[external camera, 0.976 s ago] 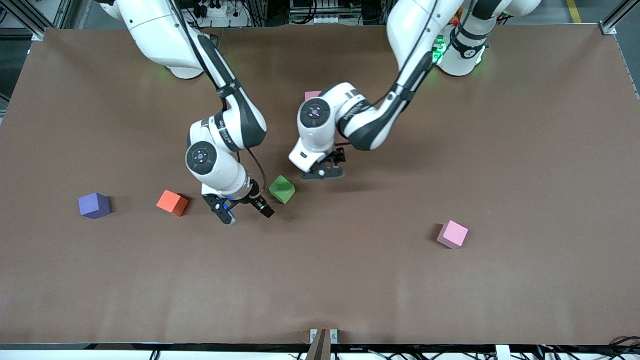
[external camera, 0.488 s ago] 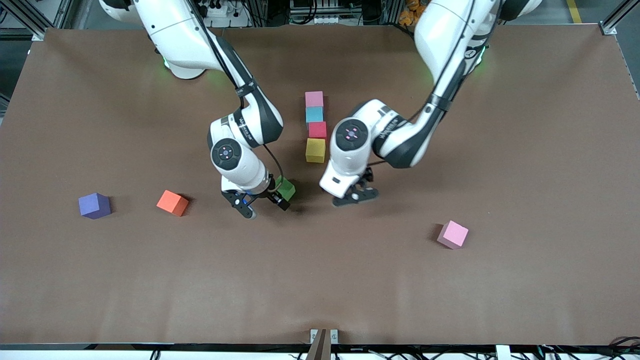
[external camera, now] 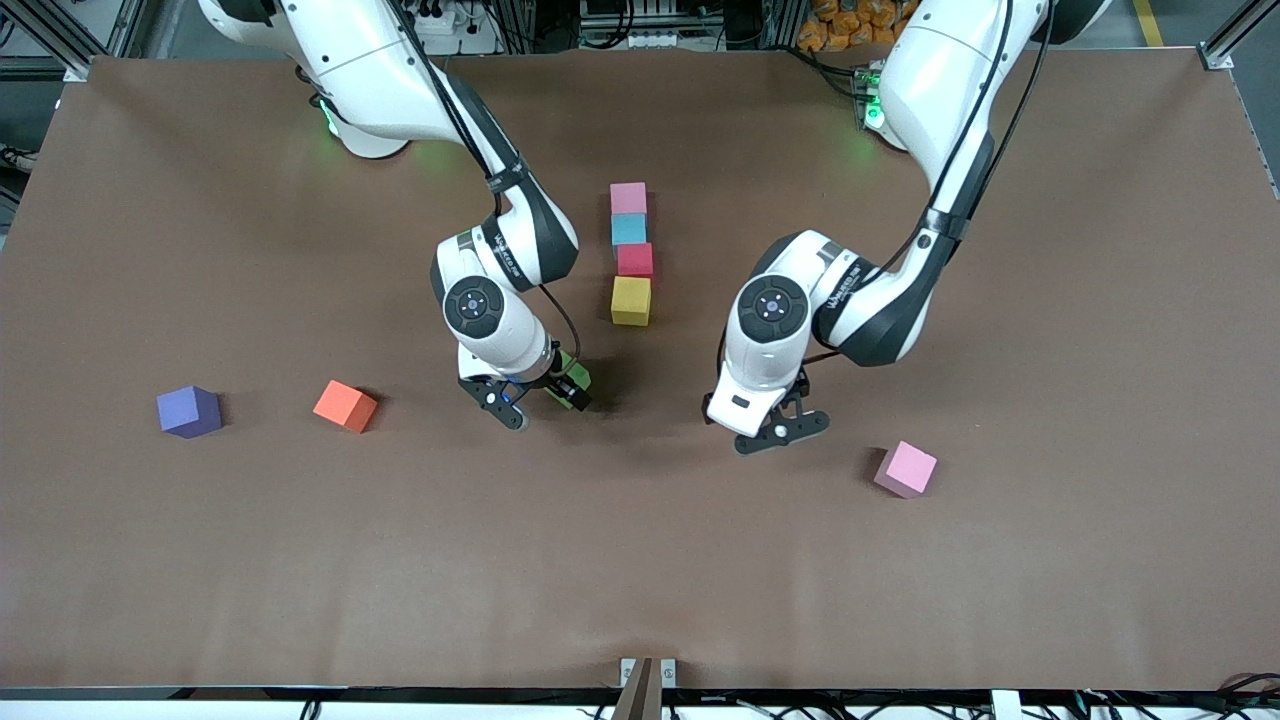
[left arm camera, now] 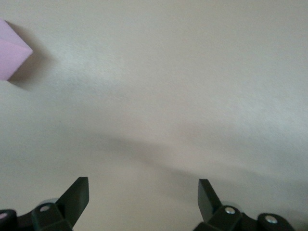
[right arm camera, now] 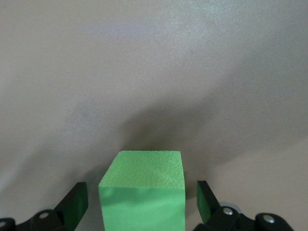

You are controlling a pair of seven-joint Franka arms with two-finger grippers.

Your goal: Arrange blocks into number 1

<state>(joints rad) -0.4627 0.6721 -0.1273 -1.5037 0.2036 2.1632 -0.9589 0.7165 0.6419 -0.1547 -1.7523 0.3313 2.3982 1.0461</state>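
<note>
Four blocks lie in a straight line on the table: pink (external camera: pixel 628 197), light blue (external camera: pixel 629 229), red (external camera: pixel 635 260) and yellow (external camera: pixel 631 300), the yellow one nearest the front camera. The green block (right arm camera: pixel 143 190) sits between the open fingers of my right gripper (right arm camera: pixel 143 202), with a gap on each side. In the front view the right gripper (external camera: pixel 543 405) covers most of the green block (external camera: pixel 574 376). My left gripper (external camera: pixel 775 430) hangs open and empty over bare table, between the green block and a loose pink cube (external camera: pixel 906 469). That pink cube's corner (left arm camera: pixel 12 55) shows past the left gripper (left arm camera: pixel 143 197).
An orange cube (external camera: pixel 345 405) and a purple cube (external camera: pixel 189 411) lie toward the right arm's end of the brown table (external camera: pixel 640 560). The loose pink cube lies toward the left arm's end.
My right gripper has moved over to the green block and now straddles it. My left arm has swung away from the line of blocks toward the loose pink cube, uncovering the line.
</note>
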